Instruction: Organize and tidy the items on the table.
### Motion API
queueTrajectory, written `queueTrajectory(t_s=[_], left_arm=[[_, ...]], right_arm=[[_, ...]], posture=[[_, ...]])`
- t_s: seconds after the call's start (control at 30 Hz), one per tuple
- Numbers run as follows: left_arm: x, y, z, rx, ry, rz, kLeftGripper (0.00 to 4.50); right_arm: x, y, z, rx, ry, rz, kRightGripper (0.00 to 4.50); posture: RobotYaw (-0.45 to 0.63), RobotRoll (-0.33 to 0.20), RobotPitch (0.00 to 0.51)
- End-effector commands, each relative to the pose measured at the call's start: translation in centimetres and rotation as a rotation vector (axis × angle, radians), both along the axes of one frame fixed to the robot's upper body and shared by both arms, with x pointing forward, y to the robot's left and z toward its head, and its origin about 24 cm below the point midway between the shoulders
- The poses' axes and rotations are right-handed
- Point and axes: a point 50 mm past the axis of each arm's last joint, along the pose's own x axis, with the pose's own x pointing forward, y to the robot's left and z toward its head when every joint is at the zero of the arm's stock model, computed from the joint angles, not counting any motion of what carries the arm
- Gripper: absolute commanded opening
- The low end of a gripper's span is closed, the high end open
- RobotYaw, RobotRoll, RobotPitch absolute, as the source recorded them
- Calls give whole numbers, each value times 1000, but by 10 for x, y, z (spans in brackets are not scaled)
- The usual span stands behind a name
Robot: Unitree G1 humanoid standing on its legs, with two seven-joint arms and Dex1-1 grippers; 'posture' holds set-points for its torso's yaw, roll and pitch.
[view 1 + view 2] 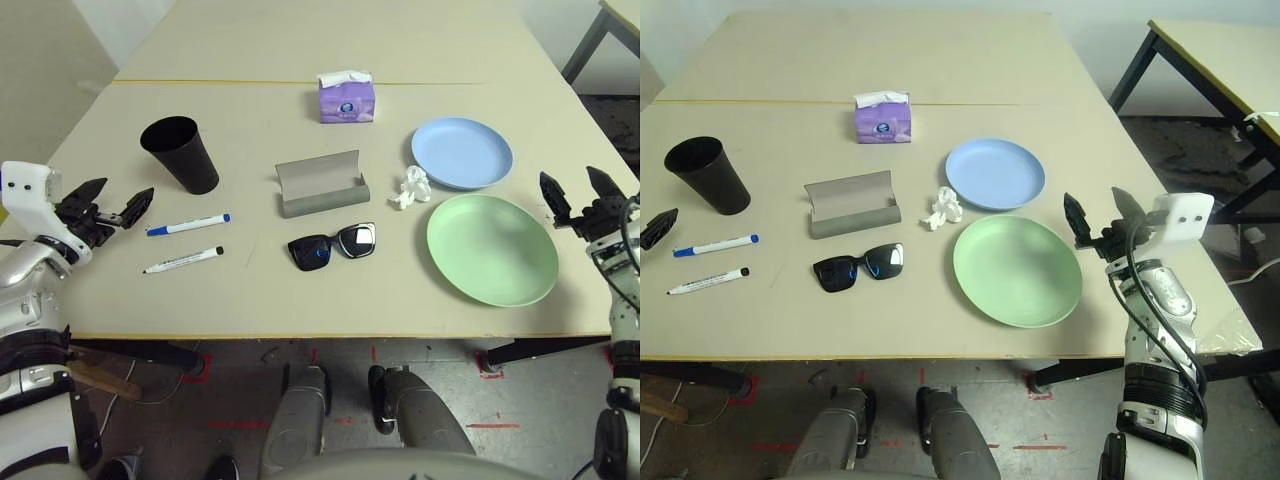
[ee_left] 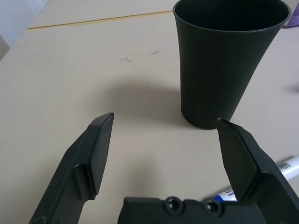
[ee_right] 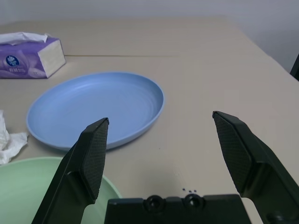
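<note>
Now I am holding my left gripper (image 2: 163,140) wide open, facing the tall black plastic cup (image 2: 227,56) standing near two white markers (image 1: 186,225). It looks light and stiff, maybe slippery, so I am thinking of pinching its rim. My right gripper (image 3: 161,140) is wide open too.

On your table (image 1: 250,300), the cup (image 1: 182,153) stands far left, with two markers (image 1: 187,225) lying in front of it. At centre, the glasses case (image 1: 321,184) sits behind the sunglasses (image 1: 333,245) — the tissue box (image 1: 346,97) further back. To the right, one plate (image 1: 462,152) lies behind the other plate (image 1: 491,248), seemingly just apart, the crumpled tissue (image 1: 411,187) beside both.
</note>
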Motion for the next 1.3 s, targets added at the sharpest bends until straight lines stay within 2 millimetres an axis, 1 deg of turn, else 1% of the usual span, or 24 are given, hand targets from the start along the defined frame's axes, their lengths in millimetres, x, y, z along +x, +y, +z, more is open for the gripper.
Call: queueTrajectory(t_s=[0.03,0.17,0.27,0.37,0.5,0.57,0.67,0.77,0.87,0.97,1.03,1.13,1.2,1.3], left_arm=[[1,-1,1,15,7,-3,4464],[6,-1,11,25,-17,-5,4464],[7,-2,12,28,-21,-10,4464],[5,-5,10,29,-20,-19,4464],[2,-7,6,23,-14,-24,4464],[-1,-9,-1,14,-10,-21,4464],[-8,-5,-4,-1,-14,3,4464],[-13,-2,-8,-1,-14,25,4464],[-15,-3,-9,-5,-12,29,4464],[-15,-3,-9,-4,-6,20,4464],[-14,-7,-8,-2,2,-40,4464],[-11,-17,-2,3,13,-193,4464],[-8,-27,3,0,29,-330,4464],[-5,-47,8,-20,66,-583,4464]], right_arm=[[-2,0,-2,9,4,-4,4500],[-3,-5,-2,10,-3,-22,4500],[-1,-4,-4,15,2,-20,4500],[-1,-4,-5,13,9,-12,4500],[-4,-11,-2,5,11,-19,4500],[-7,-15,-4,-4,12,-32,4500],[-7,-17,-1,25,-1,-59,4500],[-5,-14,-6,-9,30,-22,4500],[-5,-15,-5,8,23,-35,4500],[-2,-11,-8,-2,37,-13,4500],[-2,-9,-7,-6,39,-5,4500],[-2,-11,-8,-5,41,-7,4500],[-2,-12,-7,-8,44,-3,4500],[-1,-14,-2,-25,41,12,4500]], posture=[[52,0,203],[55,0,197],[67,0,207],[71,0,214],[55,0,209],[52,0,198],[68,0,208],[74,0,203],[84,0,210],[82,0,216],[78,0,219],[78,0,214],[72,0,213],[51,0,216]])
